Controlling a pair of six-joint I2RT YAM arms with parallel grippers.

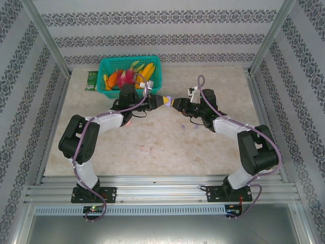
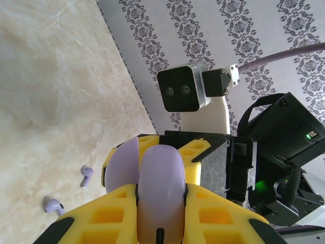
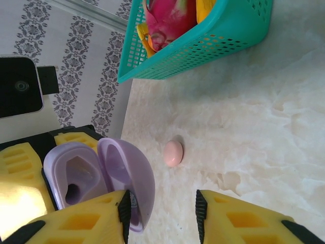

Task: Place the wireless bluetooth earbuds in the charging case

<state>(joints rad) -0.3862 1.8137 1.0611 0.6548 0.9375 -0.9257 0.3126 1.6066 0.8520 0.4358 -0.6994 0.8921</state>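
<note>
On the left, one teal basket [image 3: 218,48] behind the purple charging case [image 2: 157,178] held a dragon fruit [image 3: 170,18] and yellow pieces. One shut pink oval case [image 3: 173,153] lay near it. Two pink earbuds [image 1: 142,148] and two purple earbuds [image 2: 87,176] lay on the table [image 1: 213,147] in front of it. The left gripper [image 2: 158,213] clamped that open-lidded case; the right gripper [image 3: 162,216] stood partly open at its lid.

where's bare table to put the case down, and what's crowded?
Free: rear-right table, between the teal basket and the right rail; also the strip between the left arm and the left rail. Crowded: centre, where the left gripper holds the charging case facing the right gripper, with earbuds scattered just in front.
</note>
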